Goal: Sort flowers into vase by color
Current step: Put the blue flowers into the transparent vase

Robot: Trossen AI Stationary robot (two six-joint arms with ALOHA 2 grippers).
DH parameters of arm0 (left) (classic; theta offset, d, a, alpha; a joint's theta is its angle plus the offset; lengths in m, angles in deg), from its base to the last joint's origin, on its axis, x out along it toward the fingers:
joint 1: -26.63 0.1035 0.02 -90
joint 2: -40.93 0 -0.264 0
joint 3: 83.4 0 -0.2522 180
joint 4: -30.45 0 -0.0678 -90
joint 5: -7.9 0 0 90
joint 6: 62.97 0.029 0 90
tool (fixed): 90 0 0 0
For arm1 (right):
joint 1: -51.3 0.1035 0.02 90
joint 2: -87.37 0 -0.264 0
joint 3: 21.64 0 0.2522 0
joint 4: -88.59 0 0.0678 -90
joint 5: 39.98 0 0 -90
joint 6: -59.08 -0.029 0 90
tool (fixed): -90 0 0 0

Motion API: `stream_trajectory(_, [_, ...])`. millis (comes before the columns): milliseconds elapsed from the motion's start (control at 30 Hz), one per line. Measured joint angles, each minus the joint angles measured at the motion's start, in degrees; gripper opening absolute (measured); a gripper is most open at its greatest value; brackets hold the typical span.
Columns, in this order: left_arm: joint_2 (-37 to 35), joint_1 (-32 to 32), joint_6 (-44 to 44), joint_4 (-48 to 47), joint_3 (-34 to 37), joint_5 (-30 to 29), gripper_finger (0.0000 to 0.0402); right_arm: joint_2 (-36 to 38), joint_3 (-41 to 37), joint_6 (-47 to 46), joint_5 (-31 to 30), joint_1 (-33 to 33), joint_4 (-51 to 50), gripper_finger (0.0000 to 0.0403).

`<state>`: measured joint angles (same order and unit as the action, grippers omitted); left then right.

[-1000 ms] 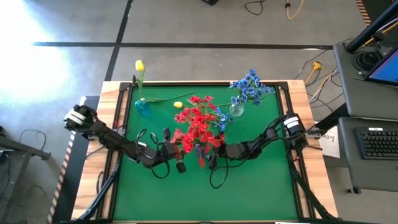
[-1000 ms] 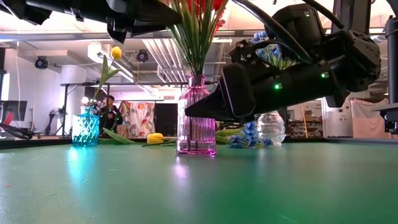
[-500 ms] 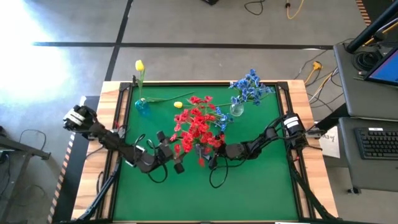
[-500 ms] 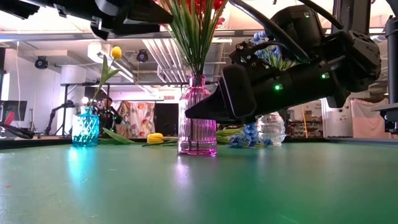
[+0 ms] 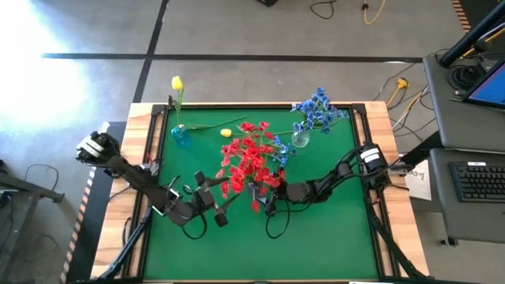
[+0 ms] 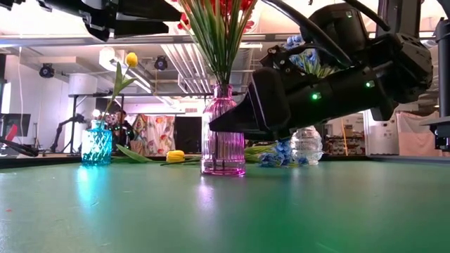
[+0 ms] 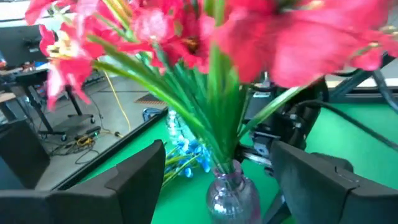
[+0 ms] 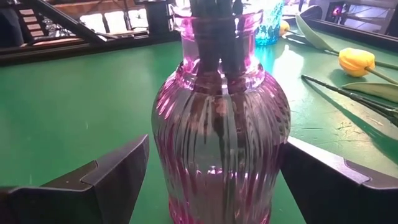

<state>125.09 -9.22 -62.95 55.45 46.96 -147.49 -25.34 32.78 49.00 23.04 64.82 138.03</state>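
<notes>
Red flowers stand with their stems in a pink glass vase in the middle of the green table. My right gripper is open at table height, one finger on each side of the vase's belly, close to the glass. My left gripper is open too. It sits higher, left of the bunch, with nothing between its fingers. A yellow flower stands in a teal vase. Another yellow flower lies on the table. Blue flowers stand in a clear vase.
A blue sprig lies on the table between the pink and clear vases. Green stems lie beside the fallen yellow bud. The near half of the green mat holds only the arms' cables. A person shows far behind the table.
My left gripper has drawn back from the red flowers toward the table's left and near edges. The pink vase and its flowers stay where they were. My right gripper stays at the vase.
</notes>
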Motion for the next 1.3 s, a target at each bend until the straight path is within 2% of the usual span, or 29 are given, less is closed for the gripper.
stream_trajectory(233, [-3.5,-0.22,-3.57,-7.43,0.0,0.05,0.0274,0.68,0.02,-0.38,-0.02,0.0,0.11,0.0338])
stream_trajectory(833, [-3.95,-0.73,-4.22,-9.35,0.02,0.34,0.0274,2.3,0.07,0.76,-0.1,-0.01,-5.01,0.0338])
stream_trajectory(1067, [-4.04,-0.73,-4.63,-9.89,0.02,0.35,0.0274,7.89,0.07,1.03,-0.09,-0.04,-13.66,0.0338])
stream_trajectory(1300, [-5.3,-2.23,-5.22,-10.24,0.02,0.4,0.0274,16.45,0.07,0.04,-0.02,0.38,-28.46,0.0338])
